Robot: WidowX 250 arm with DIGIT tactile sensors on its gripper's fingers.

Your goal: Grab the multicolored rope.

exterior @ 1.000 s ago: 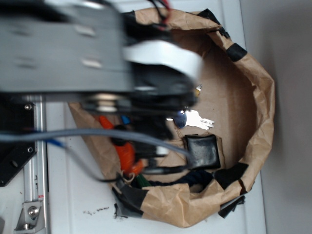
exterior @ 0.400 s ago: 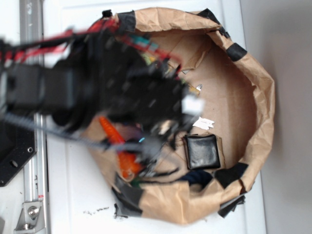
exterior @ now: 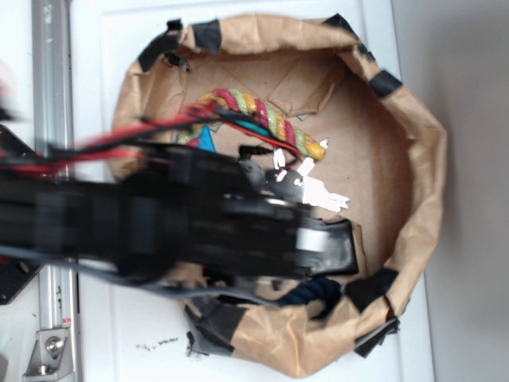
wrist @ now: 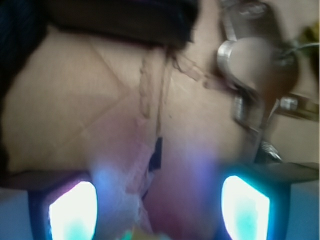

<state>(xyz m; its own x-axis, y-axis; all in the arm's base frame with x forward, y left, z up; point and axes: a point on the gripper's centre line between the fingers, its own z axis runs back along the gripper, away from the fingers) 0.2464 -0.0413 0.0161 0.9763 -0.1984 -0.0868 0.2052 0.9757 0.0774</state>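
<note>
My claw: spread wide; in the wrist view my two lit fingertips stand well apart at the bottom edge with nothing between them but bare brown paper.
Under my claw: creased paper floor of the bag, blurred, with a taped seam running up between my fingers.
Just ahead of the claw: a bunch of metal keys at upper right of the wrist view, lying on the paper; in the exterior view they show as pale keys just past my arm's tip.
My arm: a dark blurred mass reaching across the lower half of the paper bag from the left side of the exterior view.
Multicolored rope: on the bag floor, just beyond my arm toward the top of the exterior view, touching nothing of mine.
Rope's long axis: an arch across the picture, its yellow end dropping beside the keys.
Coming move, as I judge it: swing toward the arch, straddle the strand crosswise.
Farther off: a dark navy rope by the bag's lower wall, on the opposite side of my arm.
</note>
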